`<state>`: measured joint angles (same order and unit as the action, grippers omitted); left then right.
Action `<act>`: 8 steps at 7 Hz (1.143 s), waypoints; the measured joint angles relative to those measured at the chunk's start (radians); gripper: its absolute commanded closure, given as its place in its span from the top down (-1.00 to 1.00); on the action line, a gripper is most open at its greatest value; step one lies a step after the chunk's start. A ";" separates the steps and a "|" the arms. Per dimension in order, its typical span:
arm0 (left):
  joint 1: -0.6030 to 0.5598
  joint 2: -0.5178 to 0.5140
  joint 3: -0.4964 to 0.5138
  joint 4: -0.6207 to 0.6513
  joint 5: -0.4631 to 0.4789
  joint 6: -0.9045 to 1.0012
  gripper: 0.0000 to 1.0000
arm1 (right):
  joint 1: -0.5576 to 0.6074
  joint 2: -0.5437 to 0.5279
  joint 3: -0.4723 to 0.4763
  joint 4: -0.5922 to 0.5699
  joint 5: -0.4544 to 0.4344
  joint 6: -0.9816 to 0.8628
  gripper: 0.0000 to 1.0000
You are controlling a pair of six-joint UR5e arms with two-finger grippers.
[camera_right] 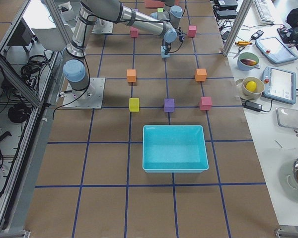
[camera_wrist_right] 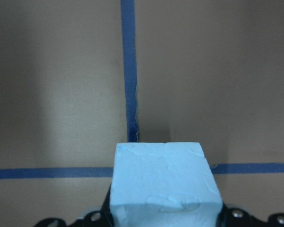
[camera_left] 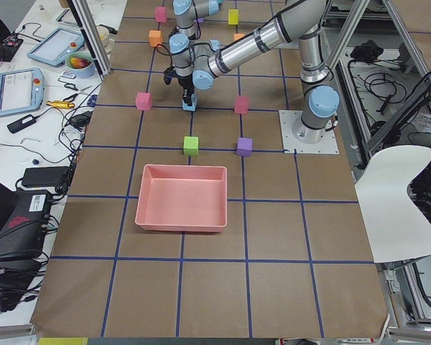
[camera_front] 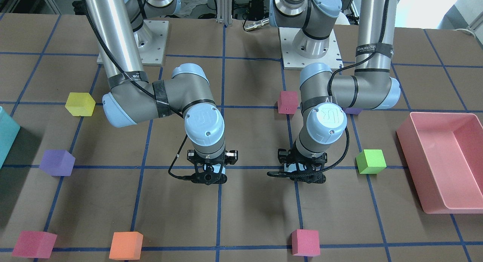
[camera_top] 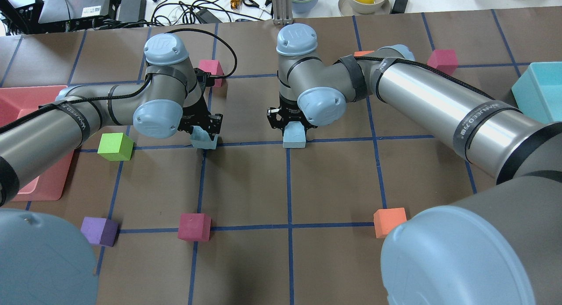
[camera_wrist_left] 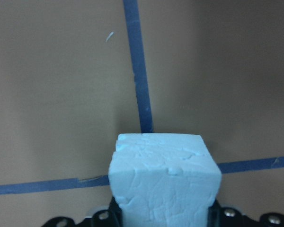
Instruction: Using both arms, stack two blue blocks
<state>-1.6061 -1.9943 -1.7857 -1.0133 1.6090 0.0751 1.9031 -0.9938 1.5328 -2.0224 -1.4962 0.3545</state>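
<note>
Two pale blue blocks sit low at the table's grid crossings, one in each gripper. In the overhead view my left gripper [camera_top: 203,128] is shut on the left blue block [camera_top: 204,139], which looks slightly tilted. My right gripper [camera_top: 293,120] is shut on the right blue block [camera_top: 294,137]. The left wrist view shows its block [camera_wrist_left: 163,179] filling the lower middle and hiding the fingers. The right wrist view shows the same with its block [camera_wrist_right: 163,182]. In the front view the left gripper [camera_front: 302,171] and the right gripper [camera_front: 210,171] point straight down, about one grid square apart.
A pink bin [camera_front: 415,167] stands on the left arm's side and a teal bin [camera_front: 7,135] on the right arm's side. Around the grippers lie a green cube [camera_front: 371,161], pink cubes [camera_front: 288,101] [camera_front: 305,242], an orange cube [camera_front: 126,245], a purple cube [camera_front: 57,162] and a yellow cube [camera_front: 80,103].
</note>
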 measured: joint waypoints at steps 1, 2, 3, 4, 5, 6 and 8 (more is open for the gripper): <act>-0.001 0.006 0.012 -0.004 -0.002 0.000 -1.00 | 0.001 0.003 0.000 -0.003 0.008 0.000 -1.00; -0.004 0.007 0.034 -0.015 -0.006 -0.002 -1.00 | 0.002 0.007 -0.001 -0.005 0.011 0.000 -1.00; -0.009 0.007 0.070 -0.043 -0.010 -0.005 -1.00 | 0.003 0.012 -0.001 -0.010 0.017 0.002 -1.00; -0.012 0.006 0.113 -0.089 -0.013 -0.007 -1.00 | 0.003 0.015 -0.001 -0.017 0.031 0.003 -0.21; -0.014 0.004 0.155 -0.135 -0.014 -0.009 -1.00 | 0.003 0.018 0.000 -0.022 0.041 0.003 0.97; -0.017 0.003 0.188 -0.172 -0.015 -0.011 -1.00 | 0.003 0.021 0.001 -0.025 0.044 0.002 1.00; -0.023 0.003 0.217 -0.204 -0.015 -0.015 -1.00 | 0.002 0.021 0.001 -0.025 0.035 -0.005 1.00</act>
<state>-1.6288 -1.9909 -1.5683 -1.2170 1.5938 0.0603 1.9049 -0.9725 1.5338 -2.0474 -1.4614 0.3495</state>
